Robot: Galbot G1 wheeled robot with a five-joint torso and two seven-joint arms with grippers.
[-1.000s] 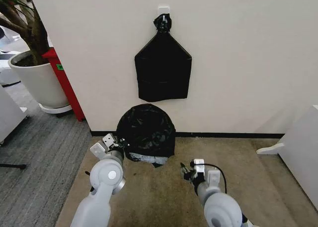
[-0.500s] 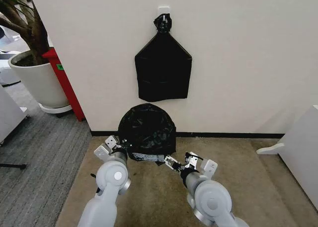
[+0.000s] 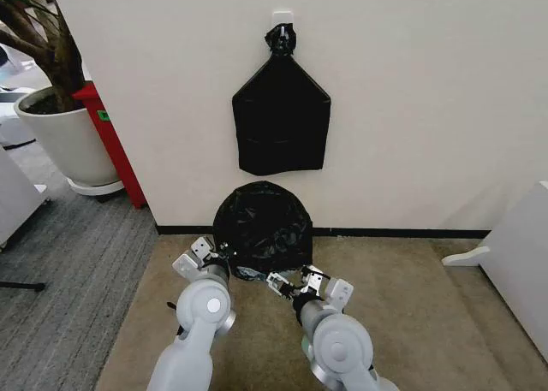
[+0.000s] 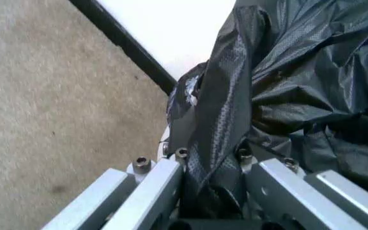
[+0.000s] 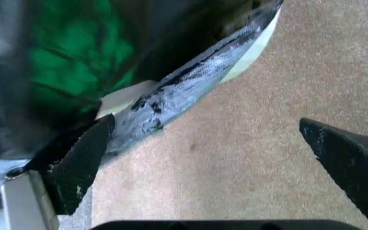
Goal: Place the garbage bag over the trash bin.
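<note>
1. The garbage bag (image 3: 261, 228) is showing as glossy, crinkled black plastic, draping as a rounded dome over the trash bin (image 5: 251, 52), of which a sliver of white rim is peeking out under the bag's lower edge in the right wrist view.
2. The covered bin is sitting on the beige carpet (image 3: 411, 322) against the wall's dark baseboard (image 3: 394, 233), at 12 o'clock from the robot.
3. The left gripper (image 3: 214, 256) is at the bag's 8 o'clock edge, its jaws clamping a fold of the black plastic (image 4: 219, 143).
4. The right gripper (image 3: 287, 284) is at the bag's 5 o'clock edge, its jaws standing spread apart with carpet showing between them, one fingertip (image 5: 82, 158) just beside the bag's hem.
5. A flat black bag bundle (image 3: 281, 121) is hanging on the wall above; open carpet is lying toward 3 o'clock, up to a white cabinet (image 3: 522, 263).
</note>
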